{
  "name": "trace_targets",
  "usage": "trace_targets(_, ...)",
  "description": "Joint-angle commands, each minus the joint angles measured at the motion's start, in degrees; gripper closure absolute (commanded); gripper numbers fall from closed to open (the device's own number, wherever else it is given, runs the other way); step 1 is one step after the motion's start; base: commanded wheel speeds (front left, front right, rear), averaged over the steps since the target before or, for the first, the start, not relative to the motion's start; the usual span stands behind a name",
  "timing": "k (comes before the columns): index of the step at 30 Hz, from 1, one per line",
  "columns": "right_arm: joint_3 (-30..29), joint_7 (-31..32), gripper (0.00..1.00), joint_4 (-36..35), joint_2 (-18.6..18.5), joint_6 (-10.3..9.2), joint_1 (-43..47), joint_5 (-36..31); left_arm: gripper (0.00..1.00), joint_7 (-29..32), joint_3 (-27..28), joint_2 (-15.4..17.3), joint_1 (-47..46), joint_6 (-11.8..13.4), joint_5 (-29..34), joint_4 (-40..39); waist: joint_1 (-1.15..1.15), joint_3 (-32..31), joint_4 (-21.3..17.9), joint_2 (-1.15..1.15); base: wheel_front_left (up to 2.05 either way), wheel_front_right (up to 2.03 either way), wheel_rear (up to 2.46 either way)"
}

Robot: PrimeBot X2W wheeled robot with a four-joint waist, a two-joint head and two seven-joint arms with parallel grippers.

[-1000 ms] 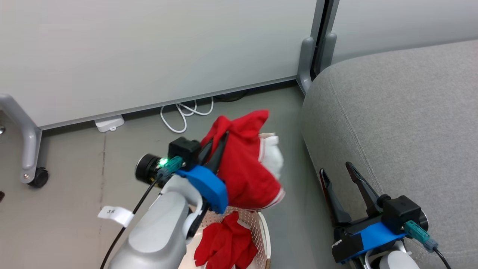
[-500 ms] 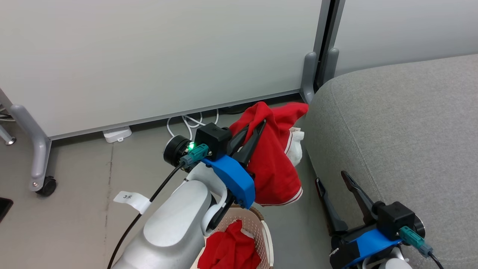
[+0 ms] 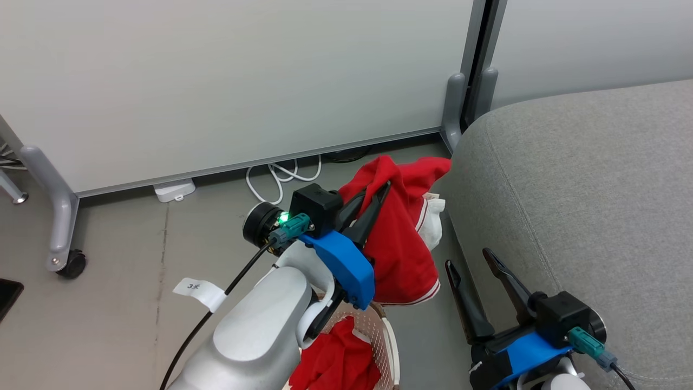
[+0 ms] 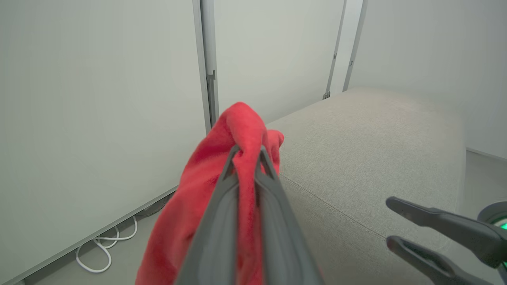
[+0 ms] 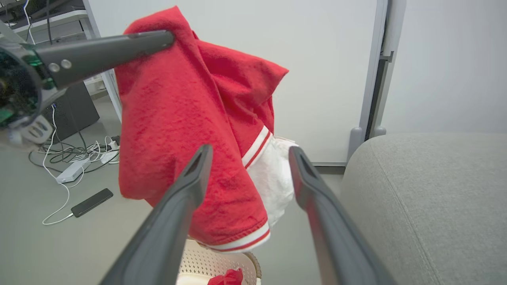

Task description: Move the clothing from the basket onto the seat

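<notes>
Head view: the left gripper is clenched on 1 red garment, which hangs in the air above the basket, just beside the seat. A 2nd garment lies in the basket. The right gripper is spread and empty near the seat's edge. Left wrist view: both fingers pinch a fold of cloth (it bunches above the tips), with the seat beyond. Right wrist view: the garment's white panel and striped hem hang beyond the parted fingers, over the basket.

On grey floor: basket, white cable
</notes>
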Motion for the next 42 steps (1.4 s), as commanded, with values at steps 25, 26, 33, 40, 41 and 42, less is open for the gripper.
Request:
trace_targets(25,9.7,9.1,0.0,12.3,-3.6,0.03,-14.3,3.6,1.0,0.1,-14.1,5.4,-4.2,-1.0,-9.6,-7.6,0.0,1.5,4.6,0.0,0.0,0.0,0.0)
trace_targets(26,10.4,9.4,0.0,12.6,-3.9,0.03,-14.7,4.3,1.0,-0.1,-14.8,5.8,-4.5,-1.0,-10.1,-8.0,0.0,1.5,4.7,0.0,0.0,0.0,0.0)
trace_targets(33,17.1,9.6,0.0,13.8,-6.8,0.03,-16.8,9.9,1.0,-1.9,-19.7,8.0,-6.5,-1.1,-14.1,-10.3,0.0,1.4,5.1,0.0,0.0,0.0,0.0)
trace_targets(40,21.6,8.1,0.0,14.1,-8.4,0.03,-18.5,13.5,1.0,-3.6,-22.9,9.0,-8.3,-1.1,-17.4,-10.8,0.0,1.3,5.0,0.0,0.0,0.0,0.0)
trace_targets(41,22.0,7.6,0.0,14.2,-8.5,0.03,-18.9,13.7,1.0,-3.8,-23.2,9.1,-8.5,-1.1,-17.8,-10.6,0.0,1.3,5.0,0.0,0.0,0.0,0.0)
trace_targets(42,22.3,7.3,0.0,14.4,-8.6,0.03,-19.0,14.0,1.0,-4.0,-23.5,9.2,-8.7,-1.1,-18.1,-10.5,0.0,1.3,4.9,0.0,0.0,0.0,0.0)
